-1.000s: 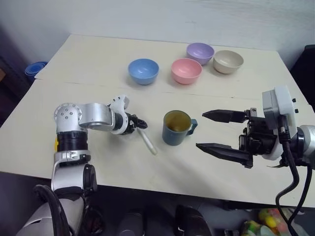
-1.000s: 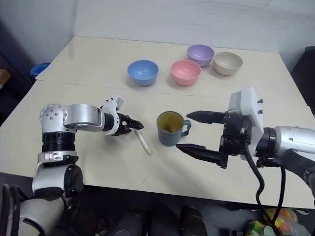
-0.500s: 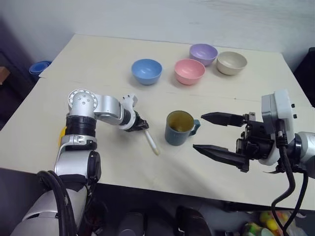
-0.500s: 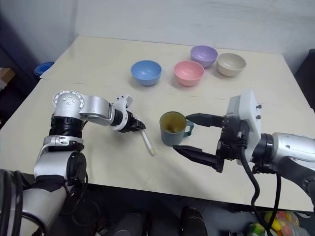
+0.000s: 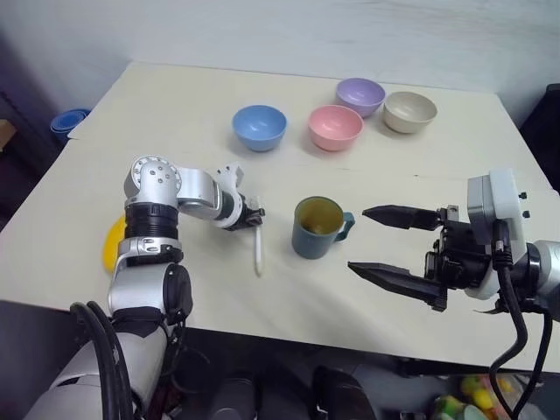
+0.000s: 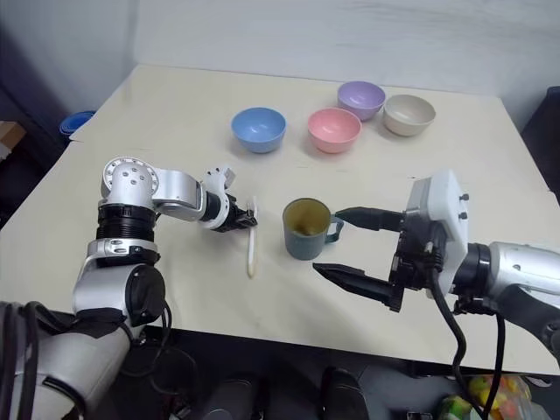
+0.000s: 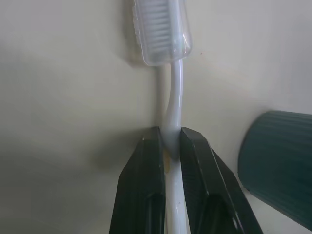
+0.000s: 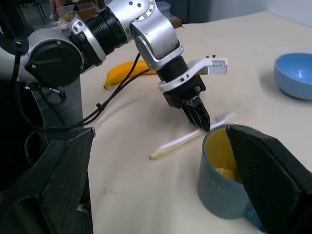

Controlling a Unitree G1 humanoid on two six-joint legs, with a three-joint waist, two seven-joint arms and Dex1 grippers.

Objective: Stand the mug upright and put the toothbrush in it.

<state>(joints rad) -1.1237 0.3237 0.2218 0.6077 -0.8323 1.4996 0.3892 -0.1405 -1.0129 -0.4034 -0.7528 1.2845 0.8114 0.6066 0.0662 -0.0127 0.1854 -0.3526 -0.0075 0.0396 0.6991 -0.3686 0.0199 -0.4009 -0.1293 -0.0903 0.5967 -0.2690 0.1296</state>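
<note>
1. Black left gripper (image 7: 168, 146): fingers clamped on the toothbrush (image 5: 258, 252) neck, just behind the bristles.
2. Toothbrush: white plastic, slim, lying on the table (image 5: 175, 114); likely light, stiff, slippery.
3. Mug (image 5: 317, 227): teal, ribbed, upright, near the brush.
4. Right gripper (image 5: 398, 245): jaws wide apart, empty, beside the mug.

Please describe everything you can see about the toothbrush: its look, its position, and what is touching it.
The toothbrush is slim, white and slightly translucent, apparently plastic, with a small head of pale bristles at one end. It lies flat on the cream table, beside the upright mug and not touching it, on the robot's left of it. The left gripper is shut on its handle near the head end, one black finger on each side. The tail end points toward the table's near edge.
</note>
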